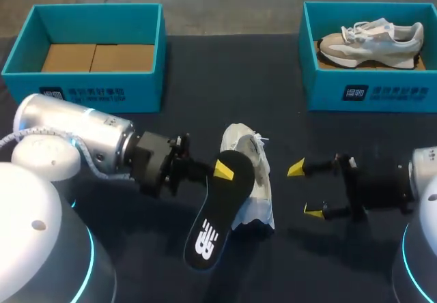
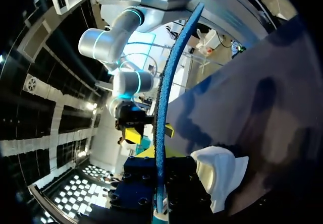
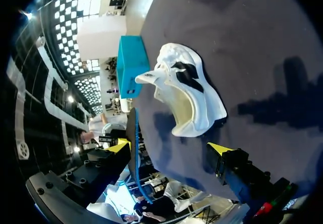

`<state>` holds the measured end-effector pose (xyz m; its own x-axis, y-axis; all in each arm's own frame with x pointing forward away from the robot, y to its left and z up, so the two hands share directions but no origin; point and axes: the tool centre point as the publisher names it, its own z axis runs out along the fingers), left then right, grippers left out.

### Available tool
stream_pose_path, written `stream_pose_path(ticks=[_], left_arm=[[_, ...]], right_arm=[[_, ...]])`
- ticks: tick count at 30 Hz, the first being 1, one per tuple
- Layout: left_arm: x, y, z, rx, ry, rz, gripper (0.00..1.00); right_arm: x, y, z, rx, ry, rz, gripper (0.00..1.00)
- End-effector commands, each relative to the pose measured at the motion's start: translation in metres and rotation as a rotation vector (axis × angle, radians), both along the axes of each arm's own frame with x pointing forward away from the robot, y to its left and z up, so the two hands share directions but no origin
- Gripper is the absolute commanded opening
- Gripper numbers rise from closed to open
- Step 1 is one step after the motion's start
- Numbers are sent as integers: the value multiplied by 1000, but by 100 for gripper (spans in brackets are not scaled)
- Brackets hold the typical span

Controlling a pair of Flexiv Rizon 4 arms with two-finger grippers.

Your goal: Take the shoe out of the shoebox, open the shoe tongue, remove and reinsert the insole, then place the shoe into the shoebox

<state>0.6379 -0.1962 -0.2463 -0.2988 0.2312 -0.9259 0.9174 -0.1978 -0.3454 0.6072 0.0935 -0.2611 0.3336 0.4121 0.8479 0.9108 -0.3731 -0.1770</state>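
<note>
The white shoe (image 1: 254, 180) is being left out of its box, lying on the dark table (image 1: 341, 262) near the middle, between the two grippers. In the right wrist view the white shoe (image 3: 184, 90) is being seen just ahead of the spread fingers, its pale inside turned toward them.

The black insole (image 1: 217, 211) is out of the shoe and is being pinched near its upper end by the left gripper (image 1: 217, 170), whose yellow-tipped fingers are being pressed against it from both sides. The insole is being held tilted, with its upper end over the shoe's left side and its lower end, marked in white, toward the table's near edge. In the left wrist view the insole (image 2: 162, 123) is being seen edge-on as a thin blue strip rising from between the fingers of the left gripper (image 2: 160, 156), with the shoe (image 2: 220, 173) just beside them.

The right gripper (image 1: 305, 190) is being held to the right of the shoe, apart from it, with its fingers spread wide and nothing between them; the same is being shown by the right gripper (image 3: 169, 147) in its own view.

At the table's far left an empty teal shoebox (image 1: 95, 88) is standing. At the far right a second teal shoebox (image 1: 369, 95) is being occupied by a grey and white shoe (image 1: 372, 40).
</note>
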Motion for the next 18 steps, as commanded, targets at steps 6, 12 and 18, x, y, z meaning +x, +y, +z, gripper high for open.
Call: stream_pose_path(ticks=[6,12,18], left_arm=[[-19,-2,-12,-37,120,62,0],[-24,-3,-9,-93,206,92,0],[-29,-9,-14,-116,252,95,0]], right_arm=[[-27,0,6,-23,-6,-23,100],[-34,4,3,-20,0,-26,100],[-37,7,2,-19,13,-26,100]])
